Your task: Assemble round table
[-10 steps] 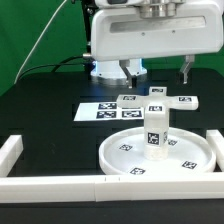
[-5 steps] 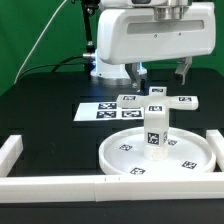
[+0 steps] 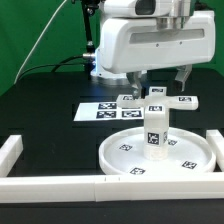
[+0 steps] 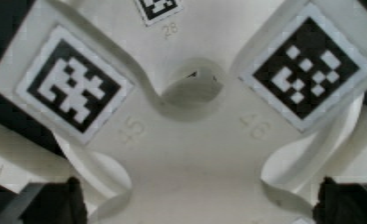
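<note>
The large round disc point(image 3: 120, 152) lies flat at the front of the black table. The short leg point(image 3: 154, 130) stands upright at its centre. On top of the leg lies the cross-shaped foot point(image 3: 160, 101). My gripper point(image 3: 160, 80) hangs open just above the foot, one finger point(image 3: 185, 74) on each side of it. In the wrist view the foot point(image 4: 189, 150) fills the picture, showing the notch between two of its arms and two tags. My gripper point(image 4: 201, 205) is spread wide there, dark fingertips point(image 4: 55, 205) outside the foot's arms, nothing held.
The marker board point(image 3: 101, 110) lies on the table at the exterior view's left of the foot. White border rails run along the front point(image 3: 60, 185), the left point(image 3: 10, 152) and the right point(image 3: 214, 140) of the work area. A green backdrop stands behind.
The arm has come down toward the cross-shaped foot, with the gripper staying wide open. The disc, leg and foot have not moved.
</note>
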